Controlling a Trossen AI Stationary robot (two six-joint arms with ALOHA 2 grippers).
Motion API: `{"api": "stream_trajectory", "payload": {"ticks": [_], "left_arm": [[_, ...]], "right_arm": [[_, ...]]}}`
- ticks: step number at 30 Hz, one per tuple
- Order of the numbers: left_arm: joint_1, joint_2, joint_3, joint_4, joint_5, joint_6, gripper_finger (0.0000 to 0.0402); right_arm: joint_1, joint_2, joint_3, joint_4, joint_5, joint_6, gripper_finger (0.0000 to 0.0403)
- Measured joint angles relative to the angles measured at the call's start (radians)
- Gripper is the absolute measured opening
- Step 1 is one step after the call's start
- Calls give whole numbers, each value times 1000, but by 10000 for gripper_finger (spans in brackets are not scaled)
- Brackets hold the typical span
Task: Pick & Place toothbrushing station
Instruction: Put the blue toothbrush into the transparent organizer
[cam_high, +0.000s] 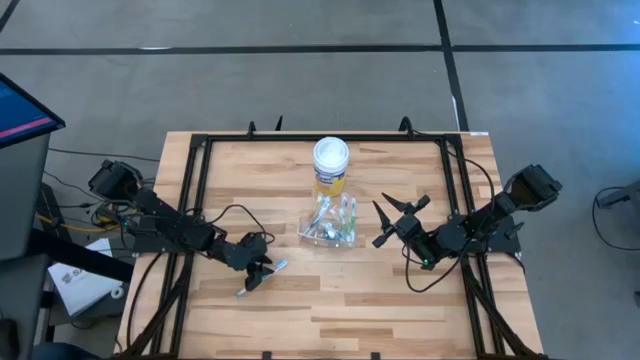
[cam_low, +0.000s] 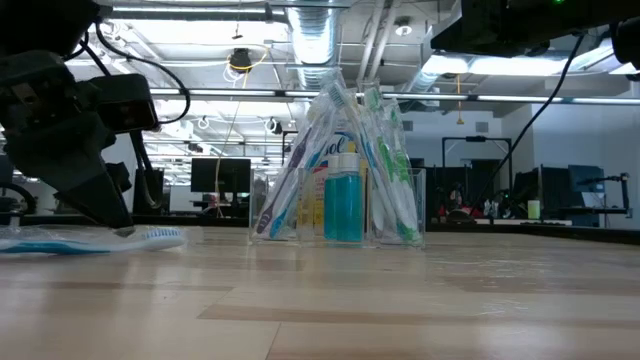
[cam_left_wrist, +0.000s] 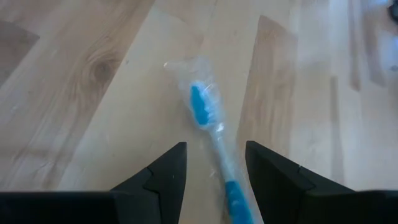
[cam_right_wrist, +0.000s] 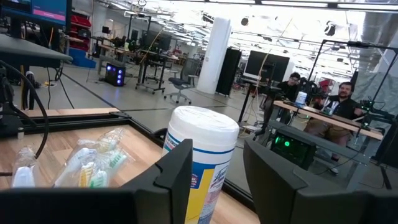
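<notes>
A blue-white toothbrush in a clear wrapper (cam_high: 264, 277) lies flat on the table at the near left; it also shows in the left wrist view (cam_left_wrist: 208, 127) and the low view (cam_low: 90, 238). My left gripper (cam_left_wrist: 214, 168) is open and low over it, one finger on each side of the handle. The clear plastic cup (cam_high: 330, 226) stands mid-table with several toothbrushes leaning in it and a teal tube (cam_low: 345, 205). My right gripper (cam_high: 379, 224) is open and empty to the right of the cup, its fingers pointing toward the yellow jar. My left gripper comes from above, slanting down, with its fingers (cam_left_wrist: 165, 171) across the toothbrush's handle (cam_left_wrist: 225, 171), which lies on the table between them. I cannot tell whether the fingers touch the handle or its wrapper.
A yellow jar with a white lid (cam_high: 331, 165) stands just behind the cup, toward the far edge. A black frame (cam_high: 200, 170) runs along the table's left, far and right sides. Bare wood lies along the near edge. People sit at desks in the room beyond (cam_right_wrist: 339, 99).
</notes>
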Motion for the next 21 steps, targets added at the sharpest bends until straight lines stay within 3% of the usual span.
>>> {"api": "stream_trajectory", "payload": {"ticks": [15, 21], "left_arm": [[-10, 2, 0, -8, 6, -29, 159], [-12, 65, 2, 12, -1, -56, 159]], "right_arm": [[0, 0, 0, 0, 0, 0, 132], [0, 0, 0, 0, 0, 0, 133]]}}
